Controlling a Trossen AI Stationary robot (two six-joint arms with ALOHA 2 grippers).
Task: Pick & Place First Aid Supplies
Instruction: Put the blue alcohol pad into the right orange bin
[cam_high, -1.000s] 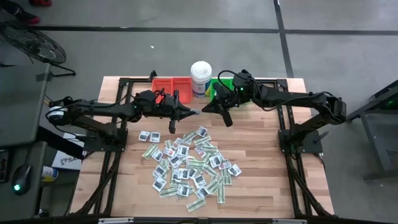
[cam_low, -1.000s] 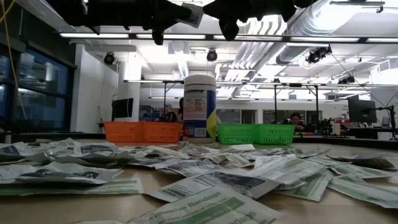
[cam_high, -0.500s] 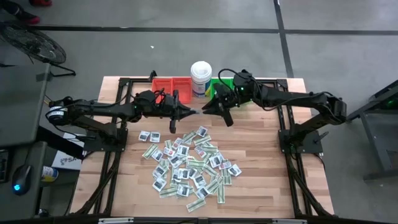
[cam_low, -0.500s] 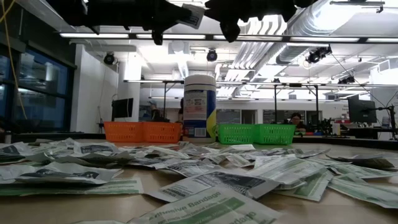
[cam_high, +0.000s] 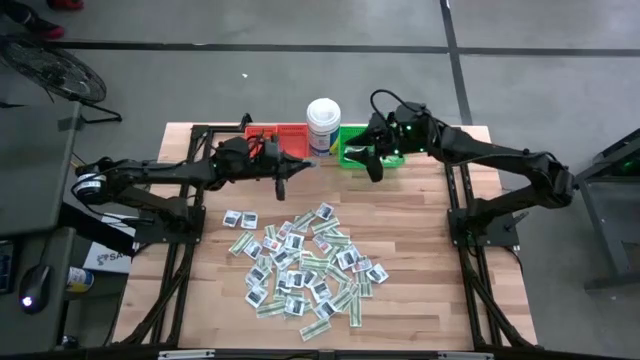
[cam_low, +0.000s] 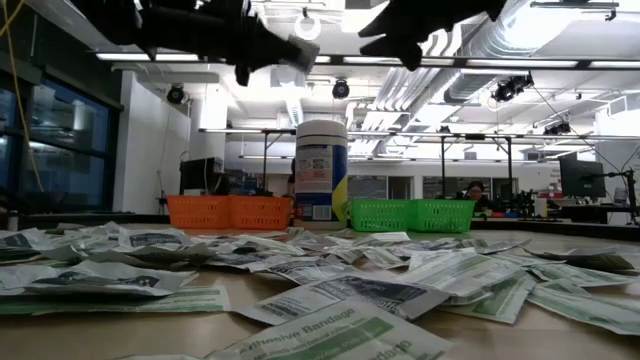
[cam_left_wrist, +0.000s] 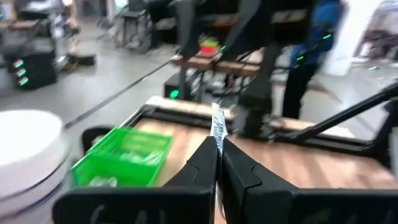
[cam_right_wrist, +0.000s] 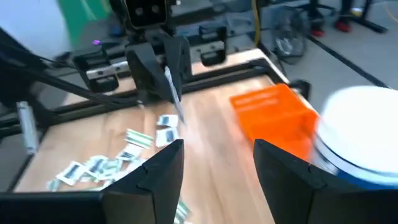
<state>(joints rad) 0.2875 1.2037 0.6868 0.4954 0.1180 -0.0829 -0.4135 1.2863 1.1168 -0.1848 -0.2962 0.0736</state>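
Note:
Many first aid supplies, flat white and green-white packets, lie loose in a pile on the wooden table. My left gripper hovers high in front of the white tub, shut on one packet. My right gripper stands open with nothing between its fingers. It hangs over the near edge of the green bin and faces the left gripper. My left gripper pinches the packet's near end between its two fingertips. The fingers lie level and point toward the table's right. The packet stands on edge, sticks out beyond the fingertips, and hangs well clear of the table.
A red bin, the tall white tub and the green bin stand in a row at the table's far edge. Bare wood lies between the bins and the pile, and along the table's left and right sides.
The two grippers met over the middle of the table, both on the packet. My right gripper has come off it and drawn away toward the far right, over the green bin. My left gripper has swung toward the far edge, keeping the packet.

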